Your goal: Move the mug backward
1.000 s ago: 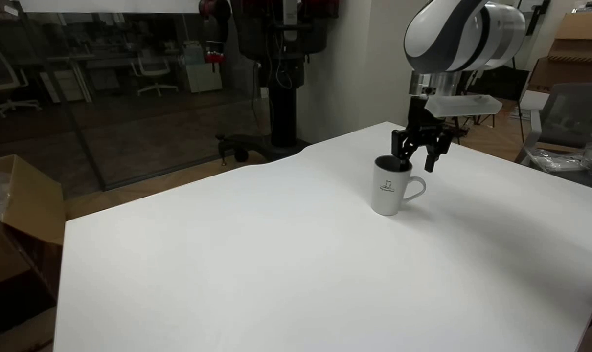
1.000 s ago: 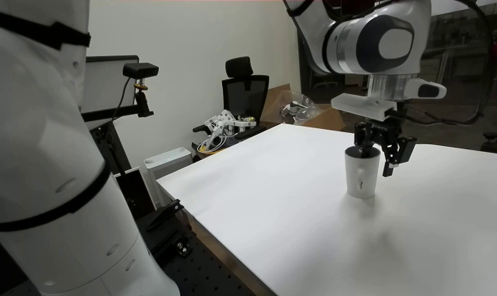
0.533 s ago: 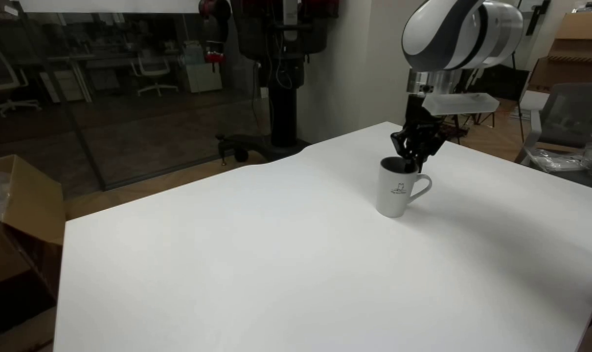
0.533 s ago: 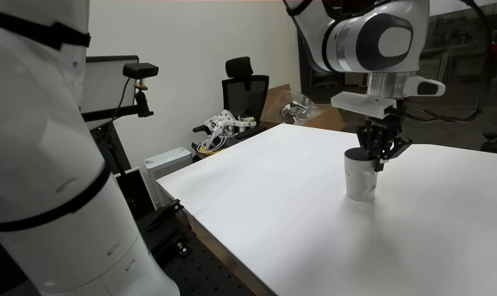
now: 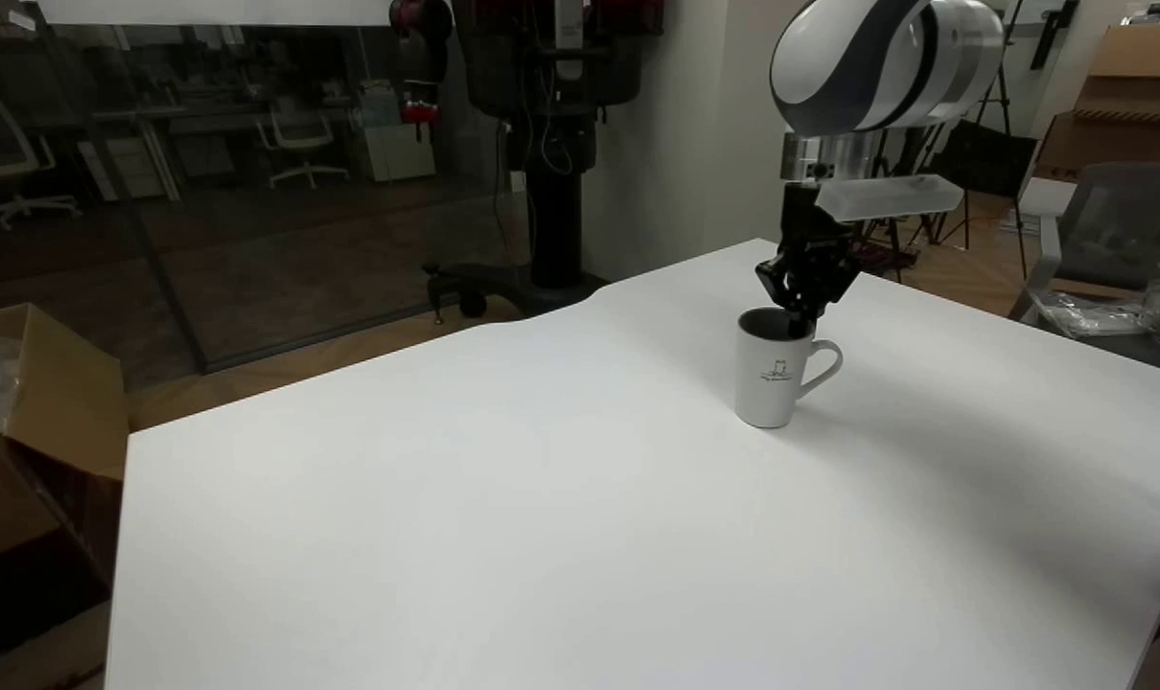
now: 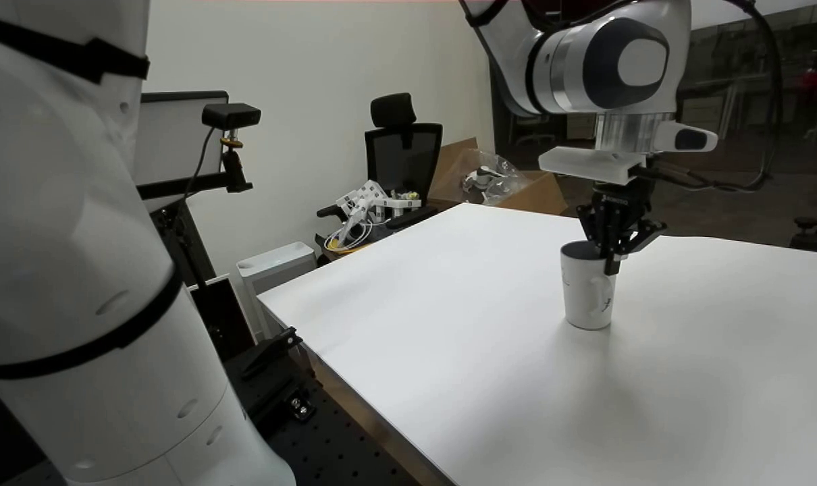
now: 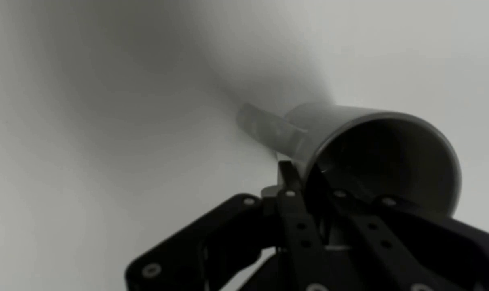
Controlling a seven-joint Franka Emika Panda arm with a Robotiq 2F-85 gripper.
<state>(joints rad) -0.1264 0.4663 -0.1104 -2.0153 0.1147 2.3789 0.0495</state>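
Mug (image 5: pixel 766 376) and gripper (image 7: pixel 304 182) have shifted slightly, together. Fingers (image 7: pixel 289 176) pinch the mug's wall beside the handle (image 7: pixel 266 126), one inside, one outside: presumably an easier grip than the whole body. Mug's upright, on or just above the white table (image 5: pixel 446 498); can't tell which from here.

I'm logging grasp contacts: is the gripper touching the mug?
Touching: the wrist view shows the gripper pinching the mug, fingers either side of its wall.

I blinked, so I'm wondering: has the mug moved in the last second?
Yes, slightly: in an exterior view, the mug sits further left in the picture, judged against the unmoved black office chair.
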